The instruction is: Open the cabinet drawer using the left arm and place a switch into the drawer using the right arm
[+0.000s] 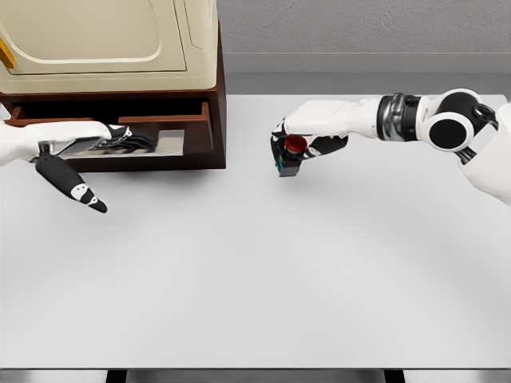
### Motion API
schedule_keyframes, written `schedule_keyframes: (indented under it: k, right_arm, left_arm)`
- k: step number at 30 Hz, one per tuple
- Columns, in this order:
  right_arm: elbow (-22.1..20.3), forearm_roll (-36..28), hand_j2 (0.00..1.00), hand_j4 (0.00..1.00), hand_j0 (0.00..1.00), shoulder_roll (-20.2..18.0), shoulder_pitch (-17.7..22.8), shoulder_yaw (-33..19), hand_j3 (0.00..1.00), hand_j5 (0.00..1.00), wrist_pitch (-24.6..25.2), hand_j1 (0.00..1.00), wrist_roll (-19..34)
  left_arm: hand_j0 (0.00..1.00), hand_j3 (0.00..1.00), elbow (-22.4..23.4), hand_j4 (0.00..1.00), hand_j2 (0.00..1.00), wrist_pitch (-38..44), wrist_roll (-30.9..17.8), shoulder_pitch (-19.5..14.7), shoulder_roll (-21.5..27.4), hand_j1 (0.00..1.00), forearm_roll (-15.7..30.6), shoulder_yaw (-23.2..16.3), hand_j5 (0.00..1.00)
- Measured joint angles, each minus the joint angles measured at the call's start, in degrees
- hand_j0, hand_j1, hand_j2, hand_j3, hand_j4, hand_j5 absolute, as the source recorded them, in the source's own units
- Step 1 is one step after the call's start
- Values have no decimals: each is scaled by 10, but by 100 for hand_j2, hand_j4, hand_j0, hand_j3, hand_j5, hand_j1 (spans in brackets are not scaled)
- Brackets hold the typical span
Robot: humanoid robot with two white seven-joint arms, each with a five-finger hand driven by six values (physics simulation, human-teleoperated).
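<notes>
The dark brown cabinet (217, 96) stands at the back left of the table, and its drawer (172, 132) is pulled out towards me. My left hand (112, 140) lies with its fingers curled over the drawer's front edge and handle; its thumb (76, 187) hangs below. The switch (292, 152), a small black box with a red round button, is held just above the table at centre right. My right hand (303, 140) is shut on it from above and behind. The switch is to the right of the cabinet, outside the drawer.
A cream-coloured appliance (104, 40) sits on top of the cabinet. The white table (255, 279) stretches wide in front. A grey wall runs behind the table's far edge.
</notes>
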Motion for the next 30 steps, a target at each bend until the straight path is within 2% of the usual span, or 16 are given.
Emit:
schedule_keyframes:
  k: [30]
  right_arm:
    - [0, 0, 48, 48, 48, 11, -12, 2, 48, 48, 0, 48, 0]
  left_arm:
    - [100, 100, -13, 100, 100, -3, 3, 14, 14, 100, 21, 5, 100]
